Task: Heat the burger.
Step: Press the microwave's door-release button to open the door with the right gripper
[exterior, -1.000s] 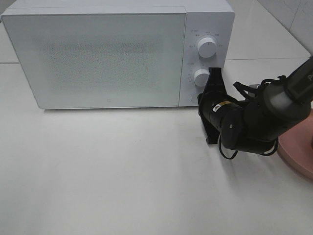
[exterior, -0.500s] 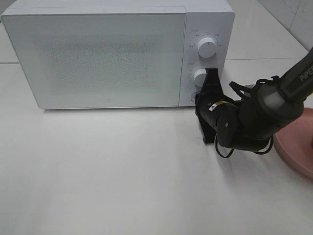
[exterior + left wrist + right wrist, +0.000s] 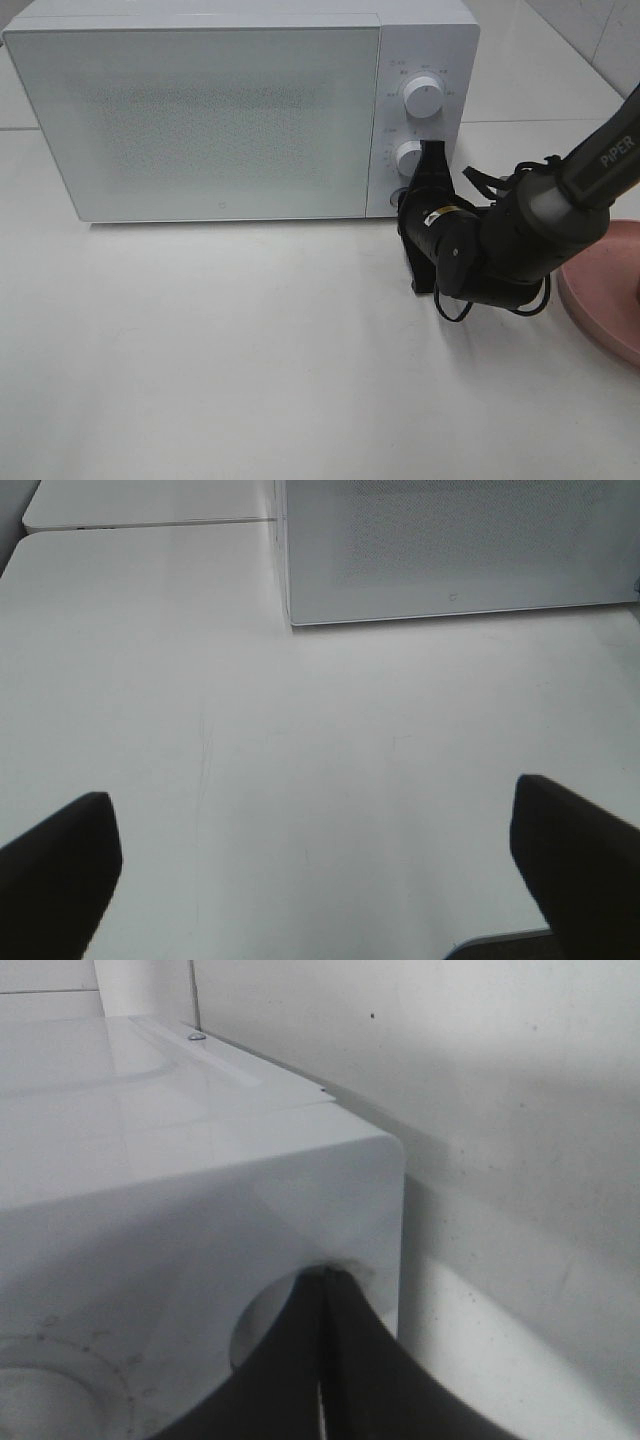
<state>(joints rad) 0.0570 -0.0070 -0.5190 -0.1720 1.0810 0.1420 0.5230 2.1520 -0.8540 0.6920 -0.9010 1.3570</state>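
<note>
White bench (image 3: 250, 360) fills most of the exterior view. The white microwave (image 3: 220, 120) sits at the back, w/ its door (image 3: 200, 120) closed flat and a frosted dot-pattern window, so the inside can't be seen.

Right arm (image 3: 530, 235), black, comes in from the right edge and lies low across the bench toward the microwave's control panel.

Pink plate (image 3: 612, 290) is at the right edge, partly cut off and partly behind the arm. The visible part is bare except for a sliver of something dark red at the picture's edge.

Control panel is on the microwave's right side: upper knob (image 3: 423, 97), lower knob (image 3: 409, 158) right below it, and a round button (image 3: 258, 1332) under that, near the panel's bottom corner.

Right claw (image 3: 403, 205) has its fingers pinched tight together w/ nothing between them. Its tips are at the rim of the round button; in the right wrist view they look to be touching.

Left claw (image 3: 318, 875) isn't in the exterior view. In the left wrist view its fingers (image 3: 55, 865) are spread wide over bare bench, holding nothing, w/ the microwave's lower front corner well ahead.

Burger: not clearly in any view, so can't tell where it is.
</note>
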